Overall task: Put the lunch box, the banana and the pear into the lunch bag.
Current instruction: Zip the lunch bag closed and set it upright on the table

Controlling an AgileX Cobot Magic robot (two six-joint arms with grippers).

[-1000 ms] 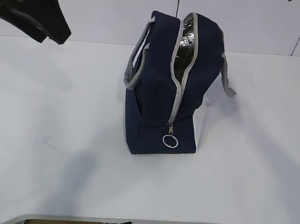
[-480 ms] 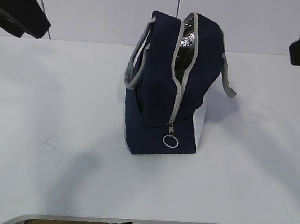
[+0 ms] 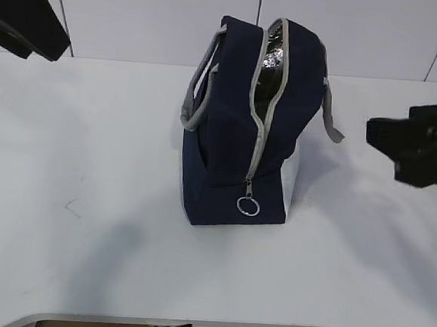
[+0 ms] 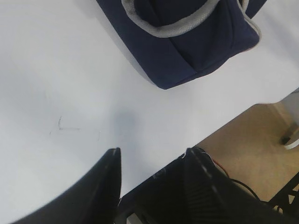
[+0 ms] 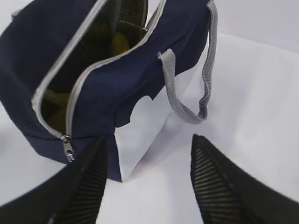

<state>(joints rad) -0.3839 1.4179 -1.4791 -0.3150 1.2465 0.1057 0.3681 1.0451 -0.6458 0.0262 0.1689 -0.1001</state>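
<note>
The navy lunch bag (image 3: 236, 134) stands upright mid-table, its grey zipper open along the top and silver foil lining showing. In the right wrist view the open bag (image 5: 121, 88) shows something yellow (image 5: 120, 43) deep inside; I cannot tell whether it is the banana or the pear. The lunch box is hidden. My right gripper (image 3: 382, 150) is open and empty, hanging to the right of the bag, with its fingers (image 5: 210, 182) clear of the white side panel and grey handle (image 5: 187, 109). My left gripper (image 4: 152, 156) is open and empty, high at the far left (image 3: 32, 31), apart from the bag (image 4: 187, 46).
The white table (image 3: 90, 161) carries only the bag. A faint scratch mark (image 3: 71, 206) lies front left. The table's front edge (image 4: 224, 123) and the brown floor (image 4: 261, 154) beyond it show in the left wrist view. A round zipper ring (image 3: 248, 205) hangs on the bag's front.
My right gripper has come down from the upper right corner to the level of the bag's right side. The left gripper has shifted slightly at the upper left. The bag has not moved.
</note>
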